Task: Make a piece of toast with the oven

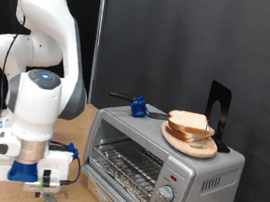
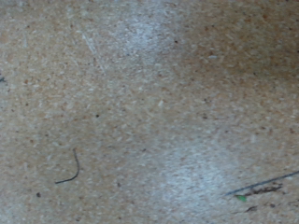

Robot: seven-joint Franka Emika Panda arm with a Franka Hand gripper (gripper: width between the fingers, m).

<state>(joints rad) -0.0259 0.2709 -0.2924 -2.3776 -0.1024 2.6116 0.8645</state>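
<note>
Exterior view finding: the oven point(image 1: 161, 165) stands at the exterior view's right, its glass door apparently shut and the inner wire rack visible through it with nothing on it that can be made out. Bread slices point(image 1: 189, 126) sit stacked on a wooden plate point(image 1: 191, 146) on the oven's roof; a single piece of toast cannot be told apart from the stack at this size. A blue-handled tool point(image 1: 136, 105) and a black stand point(image 1: 218, 113) also rest on the roof.

The gripper point(image 1: 47, 182) hangs low at the exterior view's lower left, well apart from the oven and the bread. Its fingertips are small in the view, but they stand apart.

Wrist view finding: only bare particle-board table surface point(image 2: 149, 112) shows, with a dark thread-like mark; no fingers and no object appear.

Assessment: no bread is in the oven and nothing is seen held; the task appears at or near its start.
</note>
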